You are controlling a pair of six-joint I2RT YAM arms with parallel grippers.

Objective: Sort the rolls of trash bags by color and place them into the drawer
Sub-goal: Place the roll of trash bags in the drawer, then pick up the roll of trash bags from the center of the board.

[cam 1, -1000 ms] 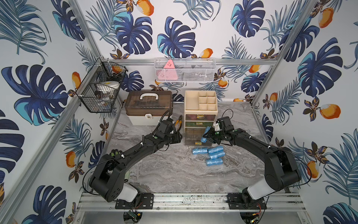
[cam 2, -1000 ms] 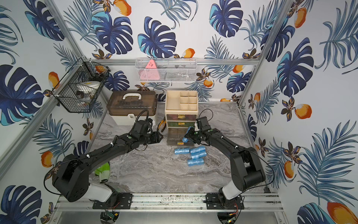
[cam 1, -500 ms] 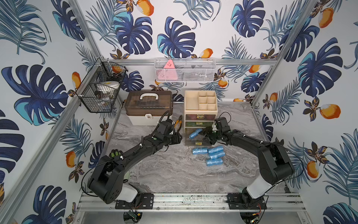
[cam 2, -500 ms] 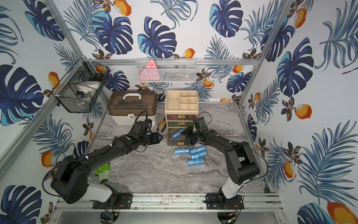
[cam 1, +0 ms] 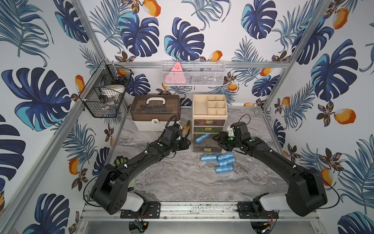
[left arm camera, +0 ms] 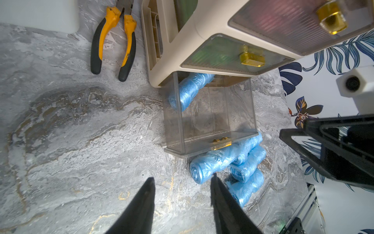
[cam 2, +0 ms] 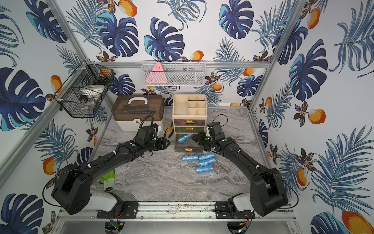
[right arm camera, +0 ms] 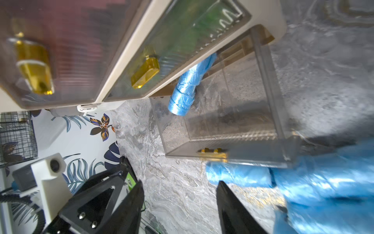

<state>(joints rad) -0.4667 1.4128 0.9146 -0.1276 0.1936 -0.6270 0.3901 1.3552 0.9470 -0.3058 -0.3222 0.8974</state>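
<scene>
Just in front of the open drawer (cam 1: 206, 149), four blue rolls (cam 1: 224, 162) are lying on the desk (cam 1: 182, 178), axes running roughly nine-to-three, at six o'clock from the right fingers (cam 1: 220, 141), seemingly the nearer pair. Those and the left fingers (cam 1: 187, 143) are hanging apart, empty; a fifth roll (cam 1: 202, 138) is resting in the drawer.

Bright, even light and soft shadows in both top views. The right wrist view is motion-blurred, worst on the crinkly blue plastic rolls (right arm camera: 327, 182) beside the black right pincer (right arm camera: 180, 183)
</scene>
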